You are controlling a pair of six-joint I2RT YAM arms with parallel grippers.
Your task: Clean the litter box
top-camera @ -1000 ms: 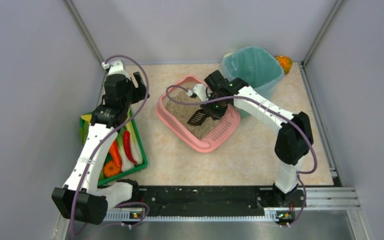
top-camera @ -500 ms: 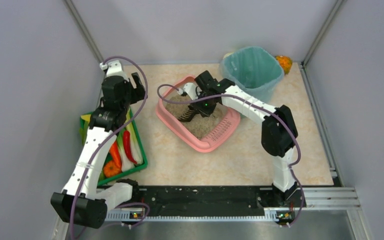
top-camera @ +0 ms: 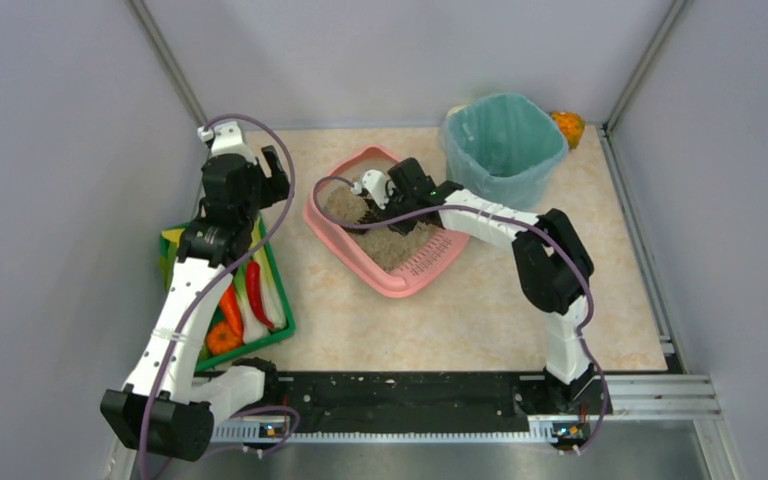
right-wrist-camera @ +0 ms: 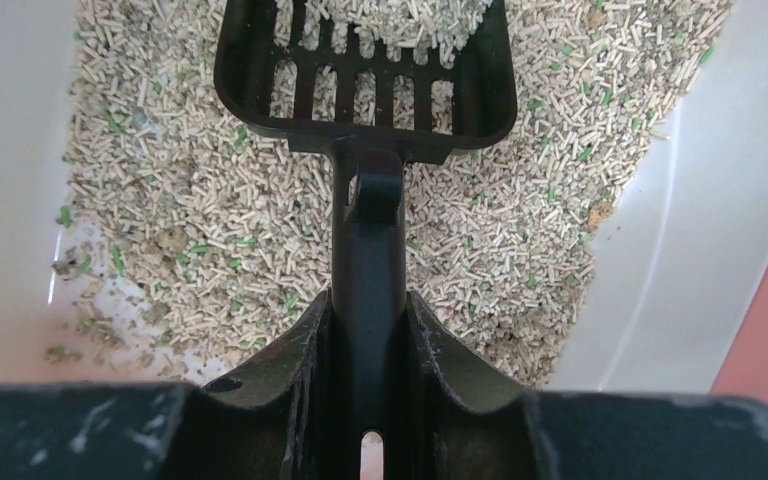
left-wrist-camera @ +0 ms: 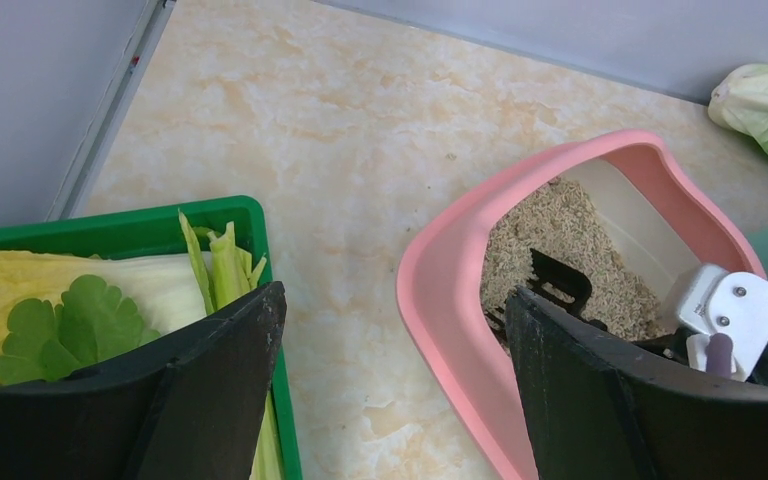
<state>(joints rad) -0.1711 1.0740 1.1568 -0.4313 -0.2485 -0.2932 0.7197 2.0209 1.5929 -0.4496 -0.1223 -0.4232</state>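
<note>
Overhead: beige marbled tabletop (top-camera: 480,320), grey walls (top-camera: 410,60) around. Pink litter box (top-camera: 345,255) sits mid-table, betw. green veg tray (top-camera: 275,300) at left & teal-lined bin (top-camera: 505,140) far right. Vs 1 s ago, R gripper (right-wrist-camera: 365,320), clamped on black slotted scoop (right-wrist-camera: 365,70) handle, has lowered it and moved it a bit left. L gripper (left-wrist-camera: 395,310) gapes wide, empty, near box's left rim, prob. unmoved.

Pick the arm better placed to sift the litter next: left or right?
Right. The right end effector is shut on the black scoop, slotted head down in the litter box. The left end effector is open, empty, outside the box.
</note>
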